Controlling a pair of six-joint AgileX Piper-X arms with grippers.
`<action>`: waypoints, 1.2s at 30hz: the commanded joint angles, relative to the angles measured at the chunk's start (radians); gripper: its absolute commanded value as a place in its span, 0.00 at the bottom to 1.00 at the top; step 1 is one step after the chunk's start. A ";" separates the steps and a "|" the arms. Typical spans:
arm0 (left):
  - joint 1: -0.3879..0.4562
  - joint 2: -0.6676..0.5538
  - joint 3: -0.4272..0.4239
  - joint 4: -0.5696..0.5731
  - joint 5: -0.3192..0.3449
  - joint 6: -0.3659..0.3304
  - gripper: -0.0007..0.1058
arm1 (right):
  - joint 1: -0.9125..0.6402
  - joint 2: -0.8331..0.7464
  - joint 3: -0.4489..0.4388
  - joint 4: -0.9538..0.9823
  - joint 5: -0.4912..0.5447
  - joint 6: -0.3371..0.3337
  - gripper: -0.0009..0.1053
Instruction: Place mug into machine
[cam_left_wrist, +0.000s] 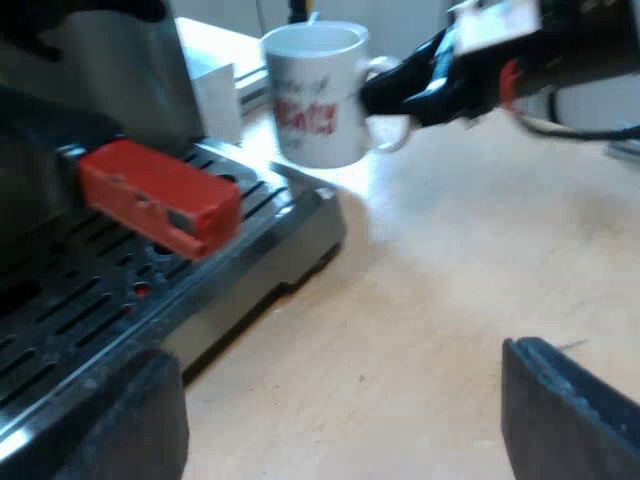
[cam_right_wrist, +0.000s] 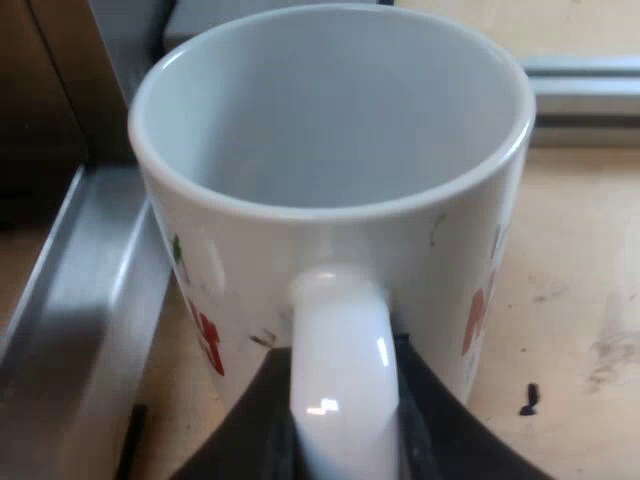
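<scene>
Mug (cam_right_wrist: 330, 120) empty, handle (cam_right_wrist: 340, 370) in right jaws

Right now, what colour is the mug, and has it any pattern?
The mug is white with red printing on its side, clearest in the left wrist view.

Table (cam_left_wrist: 450, 290) lies bare and wide along the drip tray's (cam_left_wrist: 300, 230) outer edge: free passage. Over the grate the holder's red handle end (cam_left_wrist: 160, 197) juts out low and takes much of the air above the slots. Mug (cam_left_wrist: 315, 95), just beside the tray's corner, with the right gripper (cam_left_wrist: 392, 92) at its handle, blocks that corner. White block (cam_left_wrist: 218, 100) stands against the machine (cam_left_wrist: 120, 70), near the mug.
</scene>
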 joint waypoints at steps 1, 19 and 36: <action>-0.004 0.000 0.003 0.007 -0.064 -0.004 0.64 | 0.001 -0.124 -0.004 0.098 -0.007 -0.029 0.01; -0.004 0.002 0.144 -0.193 -0.238 0.005 0.64 | 0.426 -0.604 -0.022 0.585 0.098 0.023 0.01; -0.004 0.002 0.192 -0.283 -0.238 -0.006 0.64 | 0.667 -0.233 -0.063 0.186 0.290 0.089 0.01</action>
